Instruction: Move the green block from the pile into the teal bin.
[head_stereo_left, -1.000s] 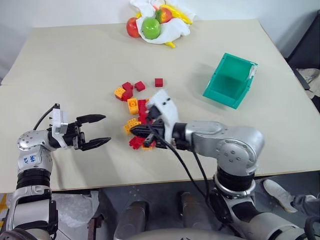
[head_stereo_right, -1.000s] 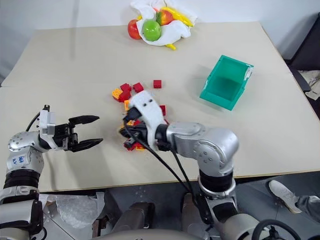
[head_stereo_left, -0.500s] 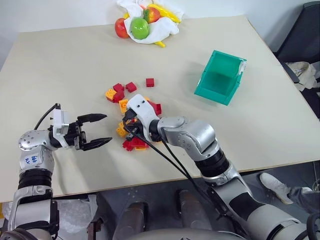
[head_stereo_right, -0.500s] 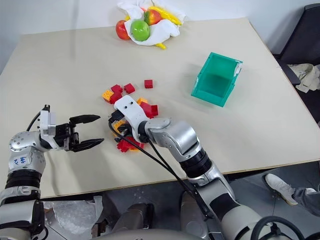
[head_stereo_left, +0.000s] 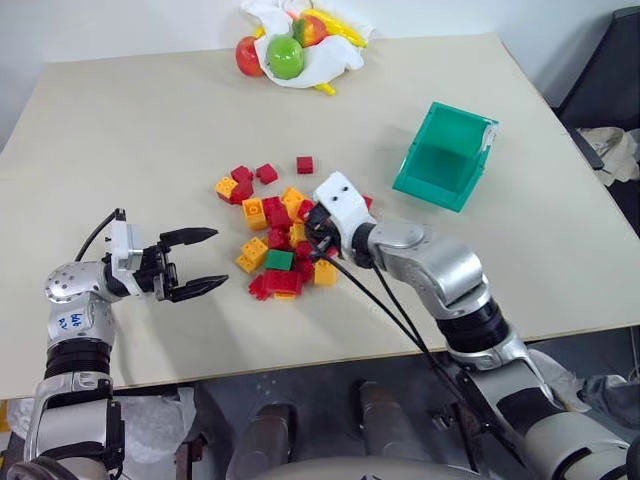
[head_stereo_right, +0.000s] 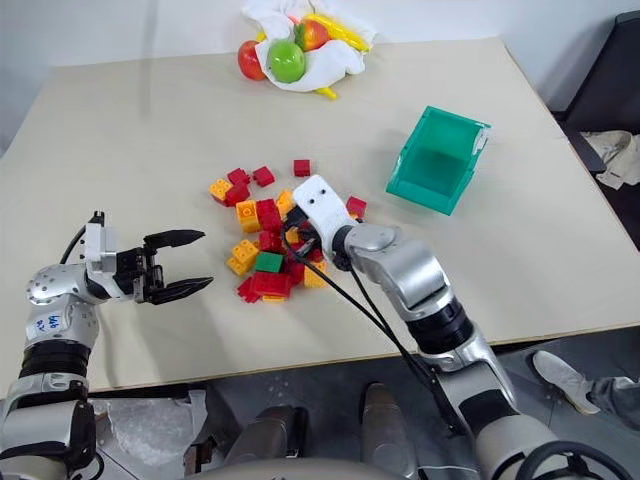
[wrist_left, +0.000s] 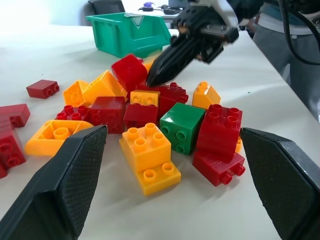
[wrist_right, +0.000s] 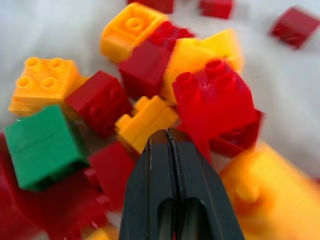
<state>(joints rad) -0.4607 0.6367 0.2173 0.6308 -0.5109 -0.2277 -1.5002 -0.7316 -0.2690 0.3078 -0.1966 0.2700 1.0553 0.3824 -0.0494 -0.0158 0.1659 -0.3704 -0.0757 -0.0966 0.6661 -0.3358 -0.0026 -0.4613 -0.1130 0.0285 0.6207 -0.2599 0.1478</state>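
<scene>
We hold our left gripper (head_stereo_left: 193, 263) level with fingers spread, our right gripper (wrist_right: 169, 142) angled down, fingers pressed together.

Bright even overhead light, soft shadows, blurred bricks in right wrist view, glare in left wrist view's far corner

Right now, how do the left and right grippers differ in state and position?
The left gripper has its two black fingers spread open; the right gripper has its fingers pressed shut with nothing held. The left gripper hovers beside the pile of small red and orange studded bricks, clear of it; the right gripper's tip is down among the bricks, near the small green studded block. Both point towards the pile.
</scene>
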